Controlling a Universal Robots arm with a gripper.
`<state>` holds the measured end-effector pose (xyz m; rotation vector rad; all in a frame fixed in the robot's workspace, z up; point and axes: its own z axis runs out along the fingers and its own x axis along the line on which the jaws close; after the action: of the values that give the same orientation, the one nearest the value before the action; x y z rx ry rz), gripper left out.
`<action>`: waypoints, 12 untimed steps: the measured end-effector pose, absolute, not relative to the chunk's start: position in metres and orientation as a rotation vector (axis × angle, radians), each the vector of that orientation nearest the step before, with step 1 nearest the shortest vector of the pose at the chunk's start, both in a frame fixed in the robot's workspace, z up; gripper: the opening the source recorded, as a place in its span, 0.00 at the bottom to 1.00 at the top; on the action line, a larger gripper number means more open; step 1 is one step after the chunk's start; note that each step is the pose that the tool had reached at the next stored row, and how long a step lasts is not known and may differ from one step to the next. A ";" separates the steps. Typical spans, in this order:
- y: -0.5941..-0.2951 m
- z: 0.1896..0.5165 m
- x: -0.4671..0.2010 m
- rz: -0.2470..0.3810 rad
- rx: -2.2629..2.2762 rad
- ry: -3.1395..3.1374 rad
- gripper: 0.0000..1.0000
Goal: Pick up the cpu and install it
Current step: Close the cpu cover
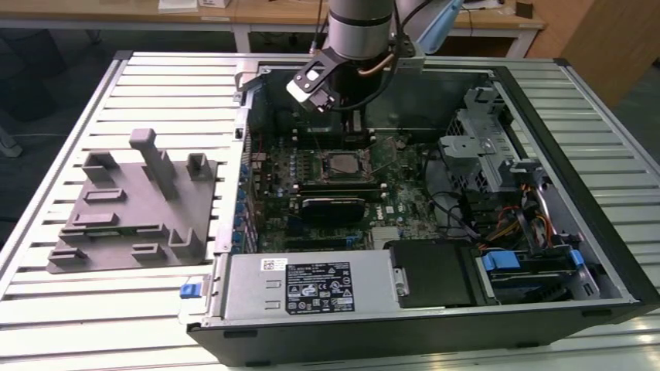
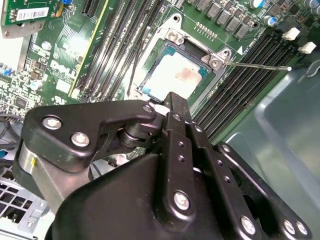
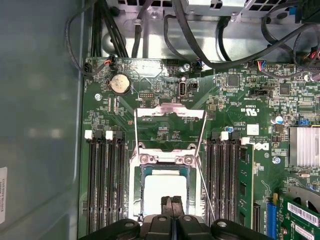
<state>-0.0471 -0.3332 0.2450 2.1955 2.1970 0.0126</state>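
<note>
The cpu [image 3: 161, 186], a flat pale silver square, lies inside the dark socket frame [image 3: 165, 159] on the green motherboard [image 3: 165, 130]. It also shows in the second wrist view as the cpu [image 2: 177, 75] and in the exterior view as the cpu [image 1: 341, 162]. The socket's metal load plate [image 3: 170, 111] is flipped up and its thin lever [image 2: 260, 65] sticks out to the side. My gripper [image 3: 172, 201] hangs just above one edge of the cpu, its two black fingers pressed together with nothing between them. The same gripper [image 2: 175, 99] is seen from behind in the second wrist view.
The open computer case [image 1: 562, 100] lies flat on a slatted metal table [image 1: 154, 85]. A grey plastic fixture block [image 1: 134, 209] with upright posts stands at the exterior view's left. Memory slots [image 3: 102, 185] flank the socket. Cables [image 3: 200, 45], a power supply [image 1: 309, 286] and drive bays [image 1: 515, 263] crowd the case.
</note>
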 end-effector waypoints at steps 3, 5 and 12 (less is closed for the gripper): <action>-0.333 0.247 -0.047 0.013 2.195 2.197 0.11; -0.333 0.248 -0.047 0.013 2.195 2.197 0.11; -0.333 0.261 -0.047 0.013 2.196 2.197 0.11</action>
<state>-0.0472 -0.3332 0.2609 2.1955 2.1971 0.0127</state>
